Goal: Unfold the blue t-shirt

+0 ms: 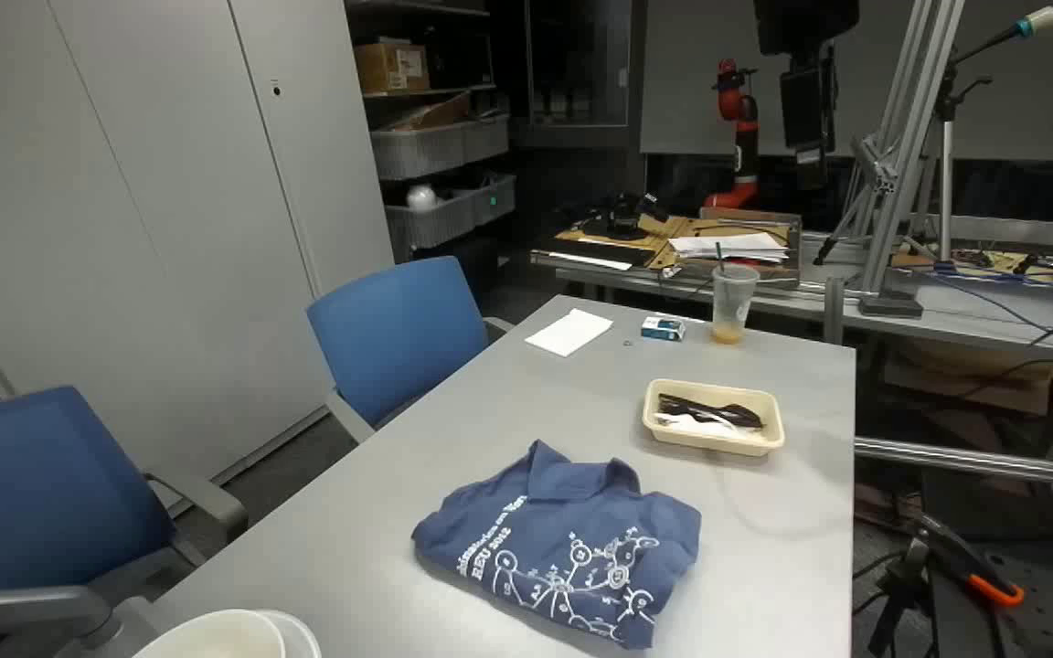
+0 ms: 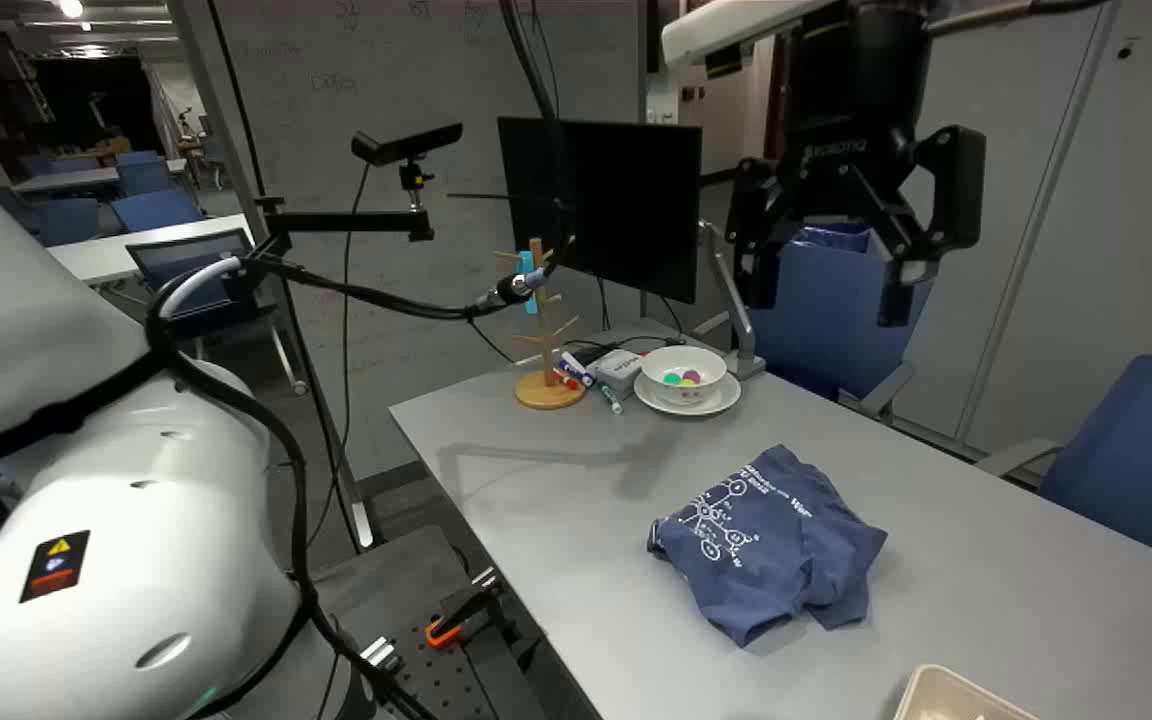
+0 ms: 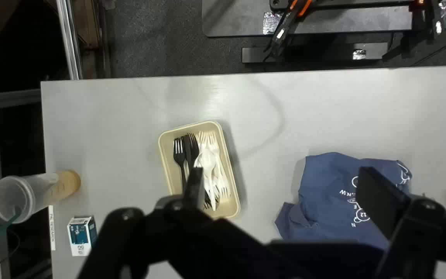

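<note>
Navy-blue t-shirt point(image 3: 327, 197) at four o'clock of the wrist view, partly behind one of two fingers point(image 3: 379, 197); both wide apart, nothing between. Best, probably, to centre over it before descending, clear of the cream tray point(image 3: 230, 205) at the shirt's nine o'clock.

In an exterior view, gripper point(image 2: 829, 292) at two o'clock, well above the tabletop point(image 2: 556, 540). Likely step: approach. Lower gently, pinch only the upper layer at the corner jutting toward three o'clock, then peel slowly to avoid dragging everything.

In an exterior view, compactly folded at six o'clock, rumpled; two peaks at its twelve, collar or sleeve unclear; white letters point(image 1: 492, 551) at its nine, white line drawing point(image 1: 559, 585) around five.
</note>
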`<state>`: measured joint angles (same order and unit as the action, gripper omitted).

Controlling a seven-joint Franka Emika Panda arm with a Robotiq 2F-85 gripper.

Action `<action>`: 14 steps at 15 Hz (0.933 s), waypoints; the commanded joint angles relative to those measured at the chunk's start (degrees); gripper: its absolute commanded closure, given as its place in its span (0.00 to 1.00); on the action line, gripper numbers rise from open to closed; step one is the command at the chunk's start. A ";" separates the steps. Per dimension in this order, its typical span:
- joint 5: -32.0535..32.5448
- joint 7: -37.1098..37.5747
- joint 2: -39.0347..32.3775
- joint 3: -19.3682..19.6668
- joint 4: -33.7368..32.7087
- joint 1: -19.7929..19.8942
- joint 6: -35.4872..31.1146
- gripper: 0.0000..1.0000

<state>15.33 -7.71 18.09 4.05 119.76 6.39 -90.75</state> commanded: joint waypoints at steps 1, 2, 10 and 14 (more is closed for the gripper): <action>0.15 0.15 -0.08 0.61 -0.12 -0.74 0.20 0.00; 0.14 0.15 -0.09 0.61 -0.12 -0.74 0.20 0.00; 0.14 0.15 -0.09 0.61 -0.12 -0.74 0.20 0.00; 0.21 -0.31 -0.02 0.70 0.10 -0.81 -0.51 0.00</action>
<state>15.33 -7.70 18.00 4.05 119.83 6.38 -90.76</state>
